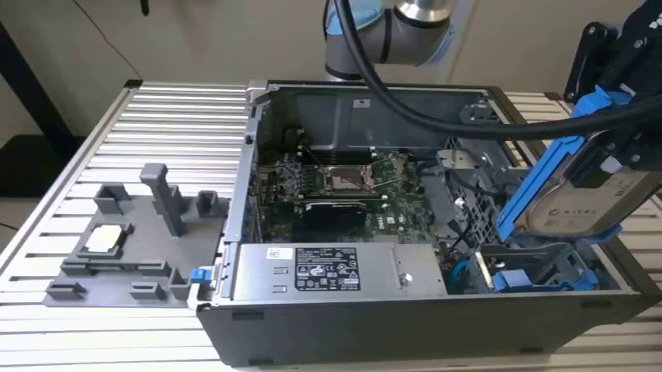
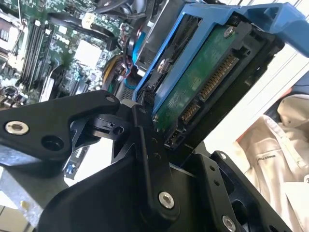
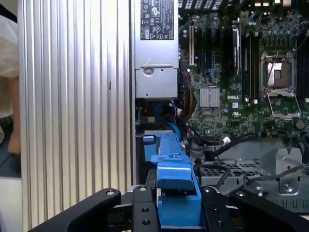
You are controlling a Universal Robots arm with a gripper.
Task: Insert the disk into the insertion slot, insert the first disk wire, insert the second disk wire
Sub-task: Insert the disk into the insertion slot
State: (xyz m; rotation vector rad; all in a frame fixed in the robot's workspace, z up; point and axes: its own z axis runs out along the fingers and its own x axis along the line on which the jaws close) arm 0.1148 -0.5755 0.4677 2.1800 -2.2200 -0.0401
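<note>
Disk [image 1: 584,203] is up in the air at the exterior view's right, tilted on edge above the open computer case [image 1: 310,325], so it's not in yet. The pincer [image 3: 176,205] is clenched on the blue frame clipped round the disk, gripping it from both sides in the first wrist view. The slot [image 1: 532,260] it's meant for is that dark grey metal bay at the lower right of the exterior view, just below the disk and next to the grey power supply [image 1: 315,271]. Disk and slot are near each other but apart, no contact that I can see.

The second wrist view shows the green board side of the disk with its connector pins bare, nothing plugged in. A bunch of loose cables [image 1: 455,267] sits between the power supply and the slot, and I can't tell which ones are the disk wires.

My read: step one of three is underway, none finished. The case sits on the ribbed metal table [image 1: 155,116].
</note>
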